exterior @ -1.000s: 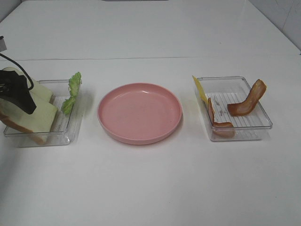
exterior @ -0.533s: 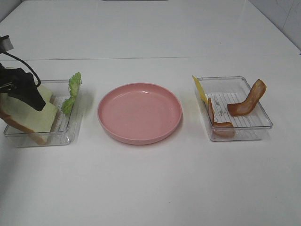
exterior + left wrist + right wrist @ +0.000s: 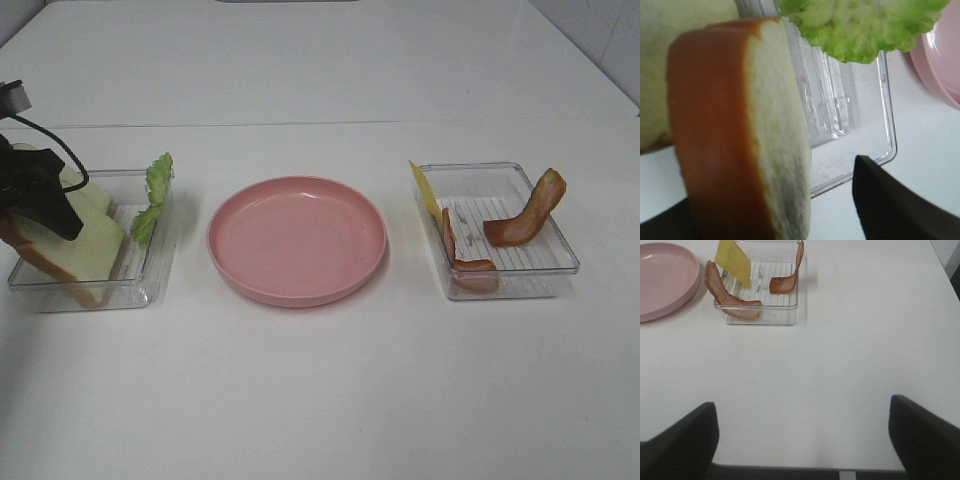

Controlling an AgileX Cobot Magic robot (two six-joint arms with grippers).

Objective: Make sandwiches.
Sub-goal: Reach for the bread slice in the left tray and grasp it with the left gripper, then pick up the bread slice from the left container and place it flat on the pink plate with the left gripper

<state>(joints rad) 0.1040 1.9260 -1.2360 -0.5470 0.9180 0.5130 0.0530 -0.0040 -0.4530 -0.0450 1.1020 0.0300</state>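
From the high camera: the left tool is down in the left tray, among the bread slices, with the lettuce leaning on that tray's plate-side wall. The pink plate sits mid-surface. The right tray holds two bacon strips and an upright cheese slice.

Left wrist now: one slice stands on edge between the jaws, crust showing, and one finger is off the bread, so the jaws are apart.

Right wrist: the right tool hangs over the white surface, jaws spread wide, well short of the bacon.
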